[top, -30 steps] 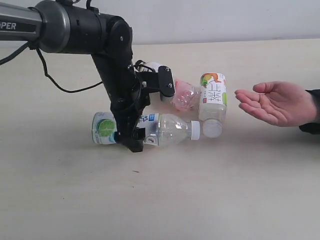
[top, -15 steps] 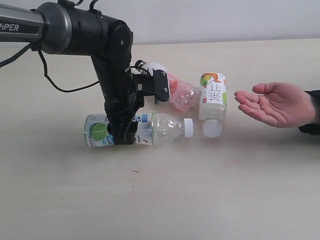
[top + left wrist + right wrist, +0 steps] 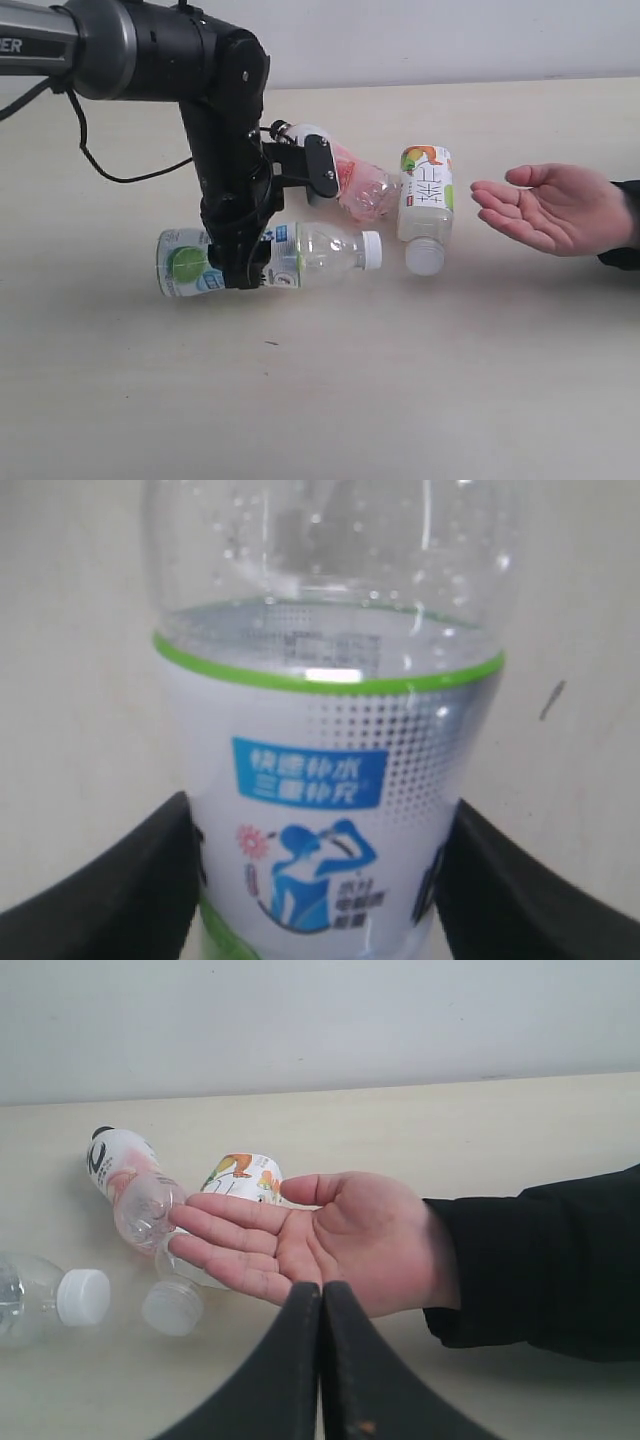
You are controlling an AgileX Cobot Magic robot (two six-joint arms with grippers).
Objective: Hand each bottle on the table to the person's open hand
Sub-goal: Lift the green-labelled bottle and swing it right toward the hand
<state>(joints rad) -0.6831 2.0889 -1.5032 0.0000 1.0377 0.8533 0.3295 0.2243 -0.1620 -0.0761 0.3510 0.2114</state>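
L claw (image 3: pixel 247 268) is clamped on the green-and-blue bottle (image 3: pixel 305 255), with the jaws pressing opposite sides of its label at approx. mid-body. In the ext. view I hold this bottle horizontal. Its white cap (image 3: pixel 372 250) points toward the person's hand (image 3: pixel 550 205), and its green-printed base sticks out on the other side of my claw. A shadow falls on the table (image 3: pixel 400 400) just beneath; I cannot tell whether the bottle touches the table. In the L wrist view my two black fingers (image 3: pixel 130 880) flank the white label w/ blue print and a green band, and the clear upper body extends beyond them.

The pink-white bottle (image 3: pixel 350 180) lies on its side just behind my L arm. Its clear end is just beside the orange-green bottle (image 3: pixel 426 195); contact cannot be made out. The orange-green bottle also lies on its side, between the pink-white one and the hand. Its white cap is near the held bottle's cap but apart from it.

The hand is open, palm up, well apart from the L claw and near the orange-green bottle w/o touching it.

R claw (image 3: pixel 321 1295) has its jaws pressed together w/ nothing between them. In the R wrist view its tips overlap the heel of the open palm.
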